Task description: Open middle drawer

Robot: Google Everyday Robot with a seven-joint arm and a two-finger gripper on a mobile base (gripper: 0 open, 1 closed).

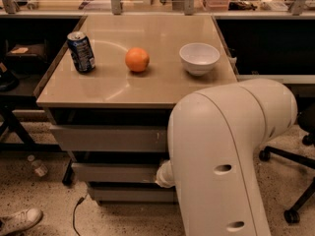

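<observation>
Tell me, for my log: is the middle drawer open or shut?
Looks shut: the middle drawer front lines up with the top drawer. The pincer is at its right end, behind the arm.

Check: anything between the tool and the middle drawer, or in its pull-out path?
Nothing visible. The tool, mostly hidden behind the arm's big white link, sits at the right end of the middle drawer front. A thin cable lies flat on the floor near the drawer's left end.
</observation>
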